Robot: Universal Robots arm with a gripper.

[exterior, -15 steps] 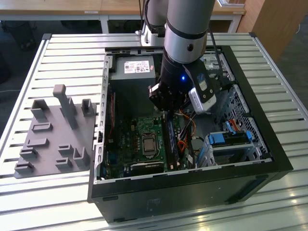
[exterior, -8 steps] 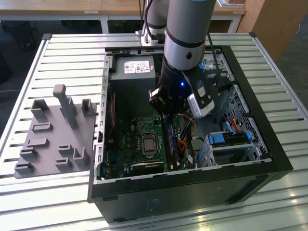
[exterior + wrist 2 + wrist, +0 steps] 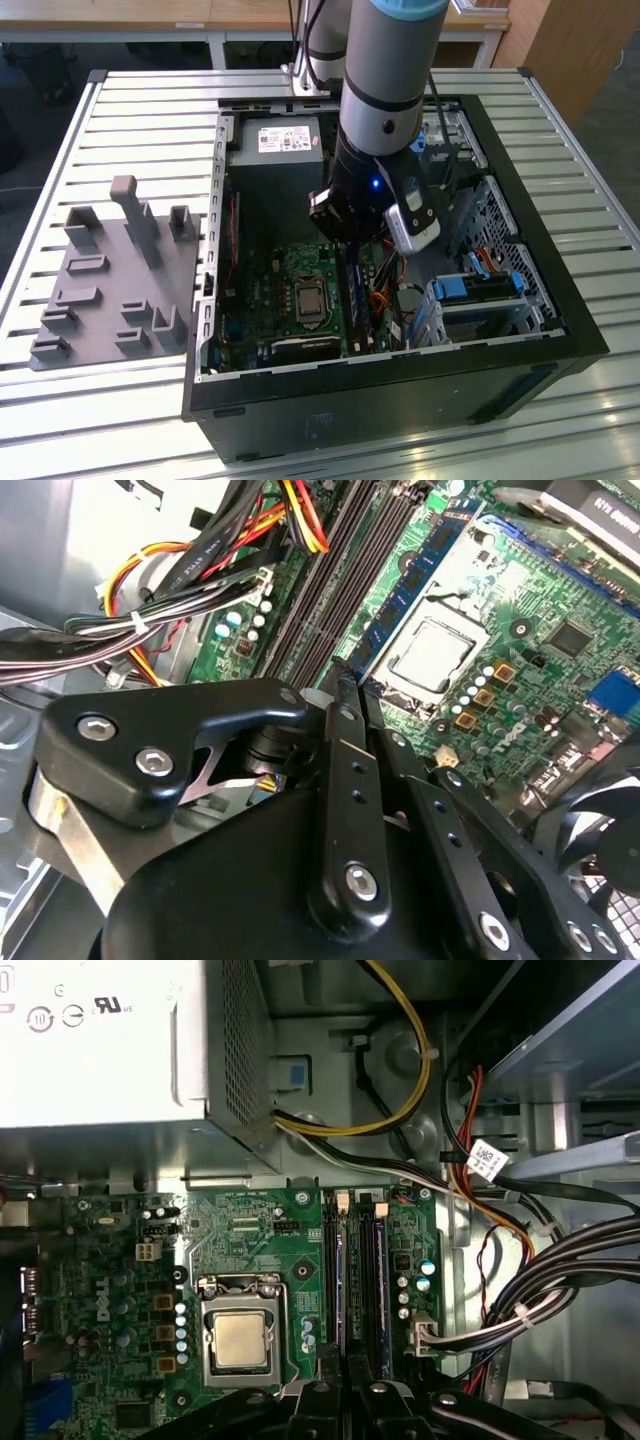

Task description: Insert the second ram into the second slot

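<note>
The second ram [image 3: 351,1270] is a thin blue stick standing on edge along the row of dark memory slots [image 3: 331,1270] on the green motherboard. It runs straight out from my fingertips in both wrist views, beside the processor socket [image 3: 430,655]. My gripper [image 3: 348,1375] reaches down inside the open computer case, with its black fingers [image 3: 335,780] drawn together on nothing at the near end of the second ram [image 3: 415,580]. How deep the stick sits in its slot is hidden. In the exterior view my gripper [image 3: 345,250] hangs right over the second ram [image 3: 356,300].
A grey power supply [image 3: 280,150] fills the case's far end. Bundled cables [image 3: 500,1220] run close beside the slots. A drive cage with blue clips [image 3: 480,295] stands on the exterior view's right. A grey holder fixture [image 3: 110,280] lies outside the case, on the exterior view's left.
</note>
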